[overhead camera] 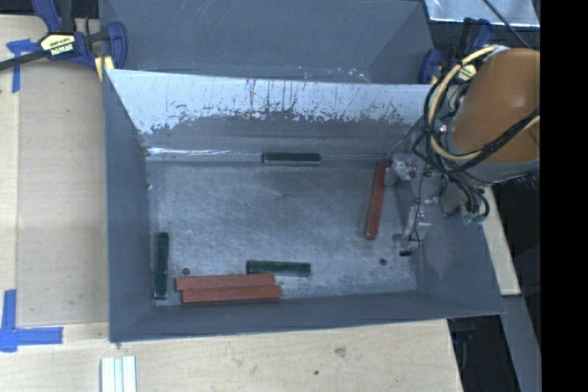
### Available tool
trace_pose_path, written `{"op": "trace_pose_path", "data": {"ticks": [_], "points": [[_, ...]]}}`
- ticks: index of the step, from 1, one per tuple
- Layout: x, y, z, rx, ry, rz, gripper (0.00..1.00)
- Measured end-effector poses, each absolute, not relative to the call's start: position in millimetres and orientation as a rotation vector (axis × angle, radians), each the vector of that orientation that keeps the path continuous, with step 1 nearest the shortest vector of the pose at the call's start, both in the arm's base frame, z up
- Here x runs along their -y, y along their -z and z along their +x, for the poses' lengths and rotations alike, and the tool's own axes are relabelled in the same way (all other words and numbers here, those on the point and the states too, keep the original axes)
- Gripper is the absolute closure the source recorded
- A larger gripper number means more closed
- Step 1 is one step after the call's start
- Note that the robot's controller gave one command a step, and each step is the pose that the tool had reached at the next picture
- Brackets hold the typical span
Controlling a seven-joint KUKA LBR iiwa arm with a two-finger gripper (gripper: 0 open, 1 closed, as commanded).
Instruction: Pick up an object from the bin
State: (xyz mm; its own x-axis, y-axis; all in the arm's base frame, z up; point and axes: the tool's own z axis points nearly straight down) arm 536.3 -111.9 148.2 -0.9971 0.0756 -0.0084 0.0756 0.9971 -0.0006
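Though slim, reddish-brown stick [374,200] beside gripper [409,239].

I read the bin [276,41] as grey sheet metal with a matt finish. Its floor in the middle of the frame looks scuffed and pale, and the far wall carries dark scratched streaks. The lower reddish-brown bar [230,289] and the right reddish-brown bar [372,202] look smooth and dull; wood or plastic, I cannot tell. The dark green bar [291,159] at the upper middle, with 2 more like it lower down, shows a slight sheen. At the right, the orange cover [501,106] is glossy and the gripper [411,239] looks like bare metal.
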Motion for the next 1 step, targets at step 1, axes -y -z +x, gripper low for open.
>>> {"op": "trace_pose_path", "data": {"ticks": [1], "points": [[112.6, -136.2, 558.6, -3.141, 0.000, -0.093, 0.00]]}}
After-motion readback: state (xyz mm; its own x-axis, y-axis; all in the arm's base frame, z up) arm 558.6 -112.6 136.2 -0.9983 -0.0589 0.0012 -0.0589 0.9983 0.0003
